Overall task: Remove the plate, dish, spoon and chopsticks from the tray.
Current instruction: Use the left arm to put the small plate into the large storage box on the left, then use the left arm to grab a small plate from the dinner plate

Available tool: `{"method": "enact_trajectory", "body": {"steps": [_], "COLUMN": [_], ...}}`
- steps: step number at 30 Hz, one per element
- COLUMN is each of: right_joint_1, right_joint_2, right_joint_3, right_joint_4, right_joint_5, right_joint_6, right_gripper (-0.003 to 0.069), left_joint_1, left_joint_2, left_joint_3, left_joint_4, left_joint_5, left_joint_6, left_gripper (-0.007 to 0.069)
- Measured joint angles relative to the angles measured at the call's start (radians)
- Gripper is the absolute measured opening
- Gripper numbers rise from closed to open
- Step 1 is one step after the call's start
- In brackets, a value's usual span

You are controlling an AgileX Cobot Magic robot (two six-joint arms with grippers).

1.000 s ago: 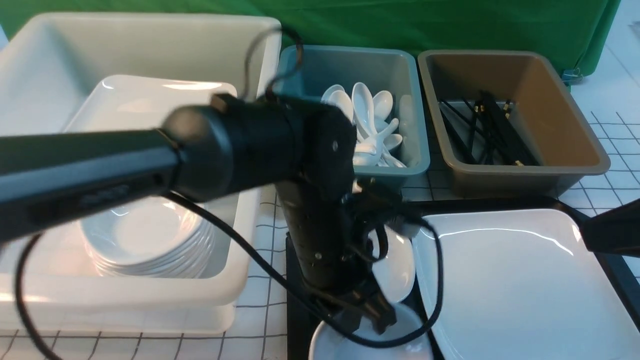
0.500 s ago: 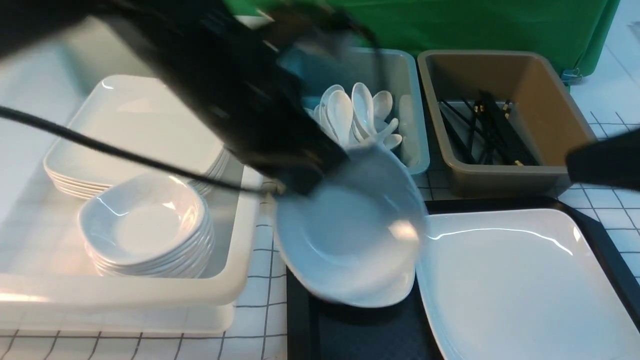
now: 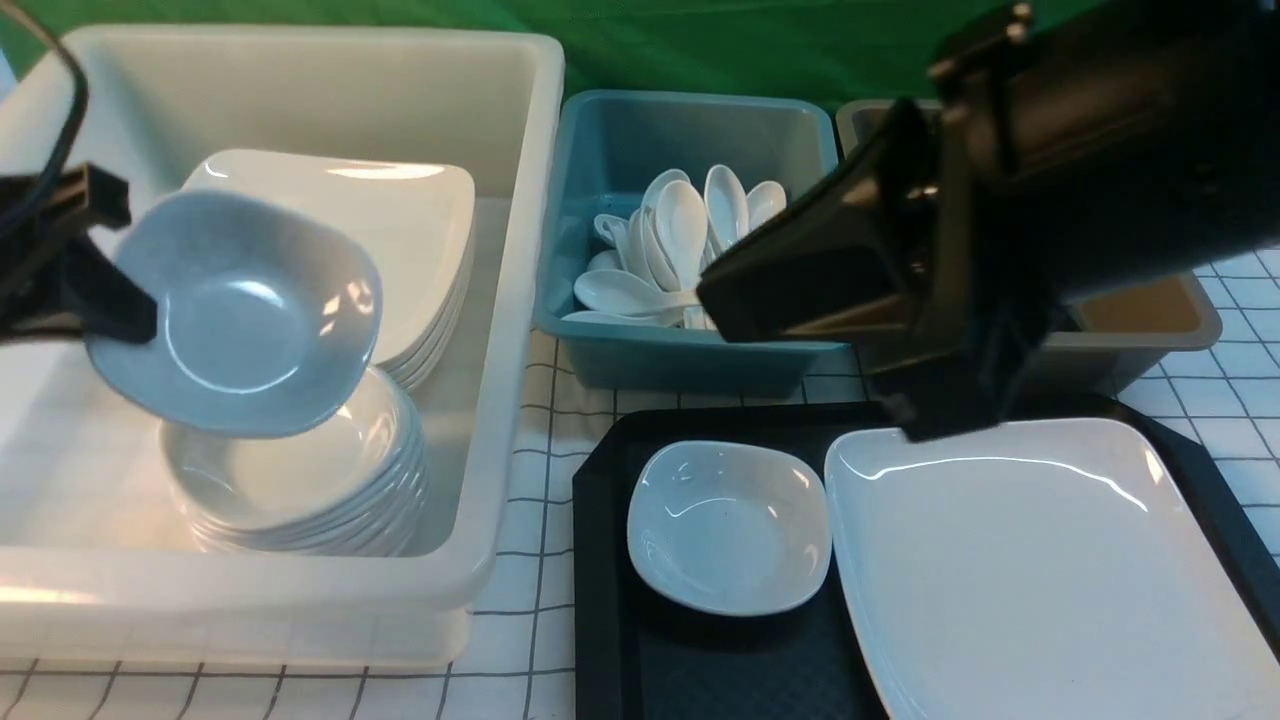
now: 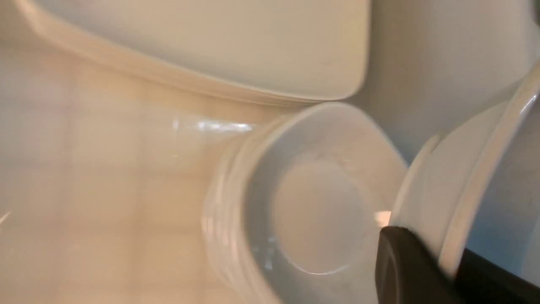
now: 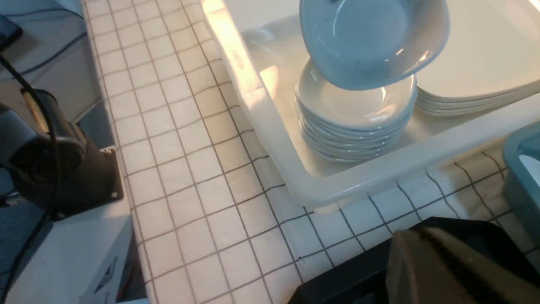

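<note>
My left gripper [image 3: 105,255] is shut on the rim of a small white dish [image 3: 240,310]. It holds the dish tilted just above the stack of dishes [image 3: 300,500] in the white bin. In the left wrist view my fingers [image 4: 405,266] pinch that dish [image 4: 468,177] beside the stack [image 4: 316,211]. The black tray [image 3: 600,560] carries another small dish [image 3: 730,525] and the large white plate [image 3: 1040,570]. My right gripper [image 3: 715,290] looks shut and empty, above the tray's far edge; it also shows in the right wrist view [image 5: 438,270]. No spoon or chopsticks show on the tray.
The white bin [image 3: 500,330] also holds a stack of large plates [image 3: 400,230]. A teal bin [image 3: 690,360] holds several white spoons. The brown bin [image 3: 1150,320] is mostly hidden behind my right arm. The table top is white with a grid pattern.
My left gripper lifted a small dish off the tray's front and carried it left over the bin's dish stack. My right arm swung in from the right across the brown bin.
</note>
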Motion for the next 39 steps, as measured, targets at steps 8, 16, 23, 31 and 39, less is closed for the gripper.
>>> {"method": "enact_trajectory", "body": {"steps": [8,16,23,31,39], "right_joint_1": [0.024,0.023,-0.032,-0.268,-0.5], "right_joint_2": [0.081,0.078,0.028,-0.089,-0.199], "right_joint_3": [-0.065,-0.066,-0.066,0.039,0.312], "right_joint_4": [-0.052,-0.117,-0.385,-0.454,-0.402], "right_joint_5": [0.015,0.049,0.169,0.222,0.198], "right_joint_6": [0.043,0.075,0.211,0.233,0.254], "right_gripper": [0.0004,0.0004,0.0008,0.0008,0.0008], "left_joint_1": [0.01,0.011,0.005,-0.381,-0.947], "left_joint_2": [0.001,0.001,-0.051,-0.103,0.096], "left_joint_3": [0.141,0.054,-0.196,-0.262,-0.259], "left_joint_4": [-0.037,0.004,0.052,-0.033,0.254], "left_joint_5": [-0.1,0.0,0.119,0.03,-0.155], "left_joint_6": [0.0,-0.011,-0.059,0.075,0.09], "left_gripper": [0.0127,0.0468,0.0433,0.002,0.001]}}
